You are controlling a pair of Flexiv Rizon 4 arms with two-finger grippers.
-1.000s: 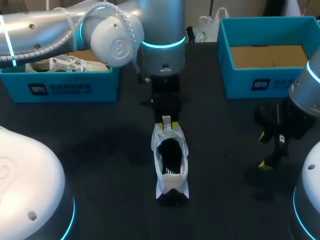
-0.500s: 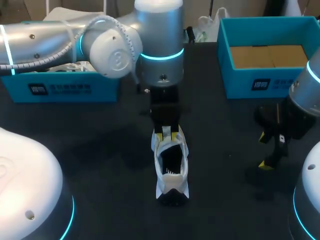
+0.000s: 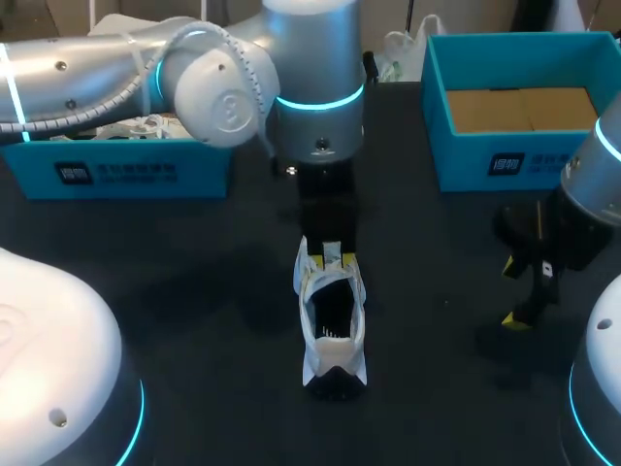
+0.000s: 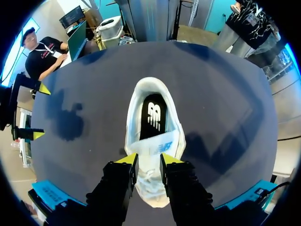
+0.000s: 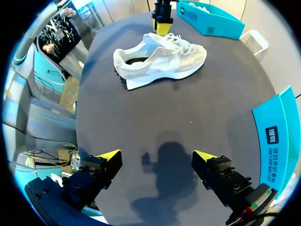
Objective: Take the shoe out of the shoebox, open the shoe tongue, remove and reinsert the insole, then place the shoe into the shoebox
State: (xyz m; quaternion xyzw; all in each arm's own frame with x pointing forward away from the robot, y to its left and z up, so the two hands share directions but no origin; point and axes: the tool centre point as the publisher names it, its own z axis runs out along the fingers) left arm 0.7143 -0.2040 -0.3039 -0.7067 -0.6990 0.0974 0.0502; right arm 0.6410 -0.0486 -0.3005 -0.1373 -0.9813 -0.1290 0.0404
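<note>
Head view, item one: the shoe [image 3: 332, 325] stands upright on its sole near the middle of the table [image 3: 194, 291], outside both boxes, with its heel toward me and its toe pointing at the far edge. My left arm comes in from the left and hangs over the toe end. The left gripper [image 3: 331, 257] is nearly closed, and its two yellow tips pinch the shoe tongue [image 3: 330, 250] from either side. The left wrist view confirms it: both fingers press white tongue material at the top of the laces, with only a narrow gap between them. Ahead of the fingers the shoe mouth is open, and the dark insole [image 4: 151, 117] lies flat inside.

Item two: the right gripper [image 5: 156, 157] hangs over bare table well to the right of the shoe. Its fingers are spread wide and hold nothing.

Item three: the left shoebox [image 3: 116, 173] sits at the far left and has white contents that I cannot identify. The right shoebox [image 3: 505, 160] sits at the far right and shows only a brown floor.
</note>
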